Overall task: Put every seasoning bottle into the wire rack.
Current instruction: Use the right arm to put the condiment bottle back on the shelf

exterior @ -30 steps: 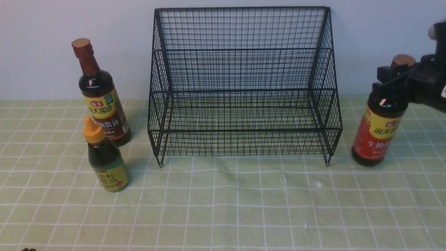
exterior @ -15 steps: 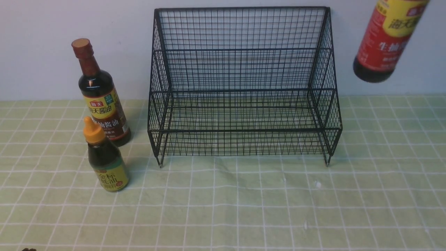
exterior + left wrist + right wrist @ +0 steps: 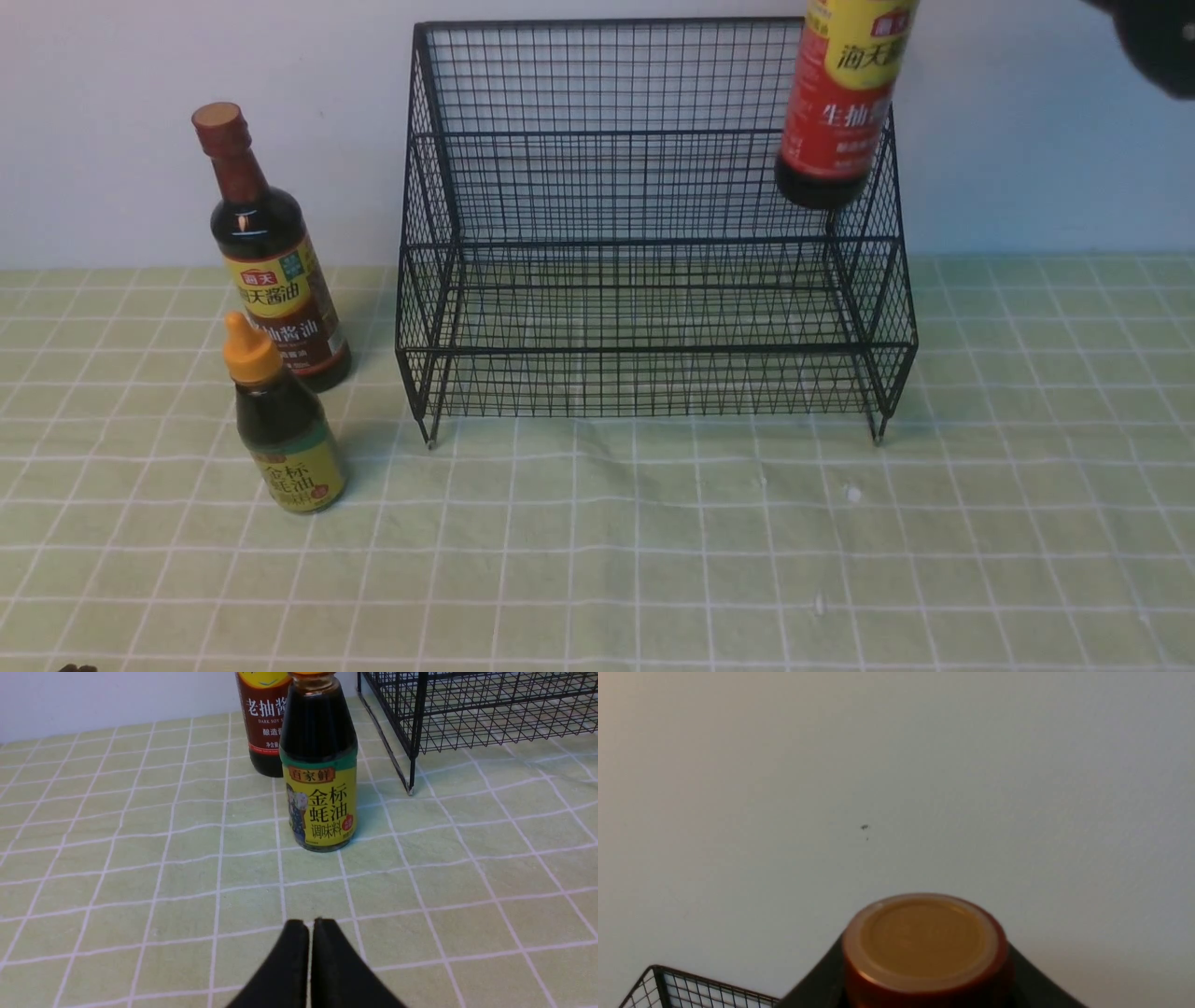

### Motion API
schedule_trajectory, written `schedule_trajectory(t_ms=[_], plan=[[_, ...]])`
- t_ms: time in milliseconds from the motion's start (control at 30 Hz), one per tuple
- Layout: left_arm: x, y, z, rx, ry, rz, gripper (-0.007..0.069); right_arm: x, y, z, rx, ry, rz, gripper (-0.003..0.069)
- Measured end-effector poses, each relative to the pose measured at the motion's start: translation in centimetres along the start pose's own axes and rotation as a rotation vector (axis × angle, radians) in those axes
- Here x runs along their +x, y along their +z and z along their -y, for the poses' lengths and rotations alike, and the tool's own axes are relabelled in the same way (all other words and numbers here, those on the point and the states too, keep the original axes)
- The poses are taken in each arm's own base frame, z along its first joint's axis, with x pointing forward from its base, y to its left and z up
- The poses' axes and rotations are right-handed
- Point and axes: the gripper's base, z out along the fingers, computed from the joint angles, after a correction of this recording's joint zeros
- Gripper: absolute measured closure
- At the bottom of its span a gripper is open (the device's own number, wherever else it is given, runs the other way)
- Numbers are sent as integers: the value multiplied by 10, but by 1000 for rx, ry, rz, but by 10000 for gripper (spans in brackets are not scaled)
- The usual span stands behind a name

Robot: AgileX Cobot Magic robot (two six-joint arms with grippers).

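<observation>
1. As the right fingers (image 3: 817, 994) clamp it by the neck just under its brown cap (image 3: 924, 938), the red-label bottle (image 3: 845, 103) hangs in the air at the right end of the wire rack (image 3: 644, 187). It is nearly upright, and its base sits below the rack's top rim but well above the upper tier.
2. A second ago this bottle stood on the bench (image 3: 653, 560) to the right of the rack with the fingers already at its neck. Half a second ago it was aloft, out past the rack's right side. It has since swung left, towards the rack.
3. The pick and lift therefore look done, and the carry is probably near its end. What remains for this bottle is to lower it onto a tier and let go. From the front view I cannot tell whether its base is already inside the mesh side wall or in front of it, so catching the wire is the likely hazard.
4. The brown-label bottle (image 3: 271, 271) and the short bottle (image 3: 285, 429) stand on the bench left of the rack, close together, and neither is racked yet.
5. The left fingers (image 3: 287, 970) are pressed together and empty, low over the bench and facing the short bottle.
</observation>
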Motion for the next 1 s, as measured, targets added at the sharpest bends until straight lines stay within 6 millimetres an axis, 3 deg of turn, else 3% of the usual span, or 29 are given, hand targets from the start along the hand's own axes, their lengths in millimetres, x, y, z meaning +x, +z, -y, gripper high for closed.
schedule_trajectory(t_ms=[200,433,633,733,833,967,1000], plan=[[0,0,0,0,0,0,631,47,22,4,32,21,-172,389],[0,0,0,0,0,0,631,84,30,10,85,27,-367,389],[0,0,0,0,0,0,631,83,30,10,91,33,-376,382],[0,0,0,0,0,-1,631,81,30,10,90,33,-372,346],[0,0,0,0,0,-1,631,76,27,10,95,38,-373,263],[0,0,0,0,0,-1,631,64,15,11,120,49,-409,218],[0,0,0,0,0,-1,631,51,4,12,136,56,-425,213]])
